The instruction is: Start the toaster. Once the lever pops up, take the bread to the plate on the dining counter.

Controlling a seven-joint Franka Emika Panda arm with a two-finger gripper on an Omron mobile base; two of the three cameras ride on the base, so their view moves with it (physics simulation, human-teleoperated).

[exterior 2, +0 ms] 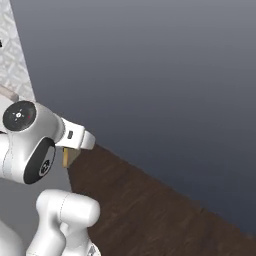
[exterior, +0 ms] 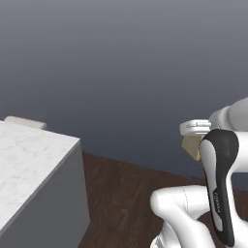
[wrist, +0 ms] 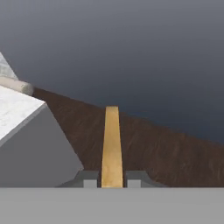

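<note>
Here the hand view gives the clearest look: the end effector [wrist: 112, 180] is clenched on the bread [wrist: 111, 146], seen edge-on as a narrow golden-tan strip rising between the two dark fingertips [wrist: 90, 178]. The slice is off any surface, held in the air above a dark wooden floor [wrist: 166, 153]. To the left in that view stands a white marble surface [wrist: 13, 109] with plain grey sides, and a pale rounded object [wrist: 16, 85] lies at its far edge, too small to identify.

From the left base view, the bread [exterior: 192, 146] shows as a tan corner below the white wrist, mostly hidden behind the arm's dark-striped link; the fingertips themselves are covered. The marble surface [exterior: 29, 155] fills the lower left, cut off by the frame.

From the right base view, a small tan wedge of bread [exterior 2: 70, 156] peeks out under the wrist. A patterned wall panel [exterior 2: 15, 55] runs up the left edge. Beyond lies blank grey-blue background.
</note>
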